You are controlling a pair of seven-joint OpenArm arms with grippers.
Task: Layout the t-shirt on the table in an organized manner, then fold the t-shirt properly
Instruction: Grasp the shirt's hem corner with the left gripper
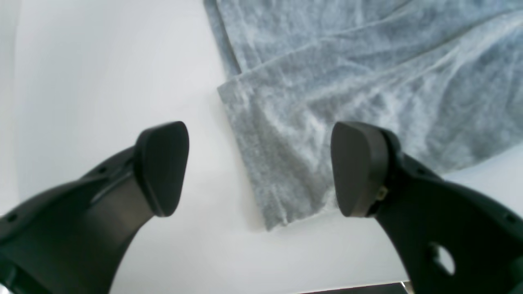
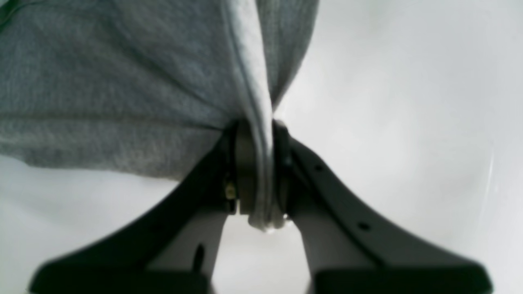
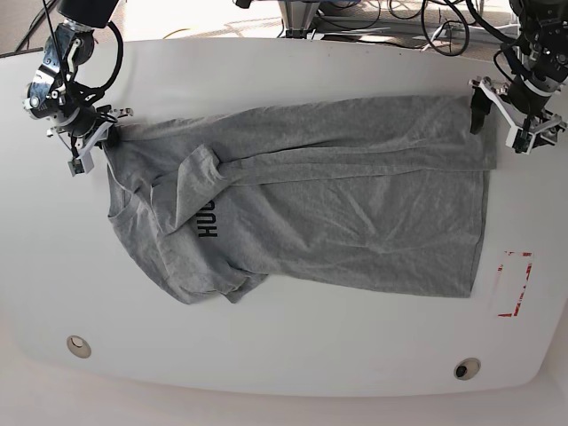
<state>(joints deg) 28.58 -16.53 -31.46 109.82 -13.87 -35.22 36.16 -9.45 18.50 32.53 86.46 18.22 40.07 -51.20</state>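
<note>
- Right hand (image 2: 255, 171) of mine is pinched tight on a bunched fold of the t-shirt (image 2: 122, 81); in the right wrist view a pale seam of the cloth runs down between the two fingers (image 2: 327, 192) and pokes out just below them.
- From the base view, that right hand (image 3: 89, 146) sits at the shirt's upper corner on the view's left, touching the cloth at the collar-and-shoulder end.
- My left hand (image 1: 261, 167) is spread wide, holding nothing; its two dark pads (image 1: 163, 167) stand apart over a corner of the shirt's hem (image 1: 282, 179), one pad above bare bench (image 1: 102, 81) and the other above grey fabric.
- In the base view the left hand (image 3: 519, 111) is at the shirt's opposite upper corner, on the view's right, just beside the hem edge.
- The t-shirt (image 3: 302, 204) lies stretched sideways across the white bench (image 3: 284, 355), hem toward my left hand, collar toward my right hand.
- It is wrinkled, and near the collar end a sleeve is folded over onto the chest, hiding part of the black lettering (image 3: 209, 217).
- Beyond the shirt's hem, toward the near edge of the bench, is a red dashed rectangle (image 3: 514, 284), apart from the cloth.
- Two round grommets (image 3: 78, 345) sit along the near edge, well clear of the shirt.
</note>
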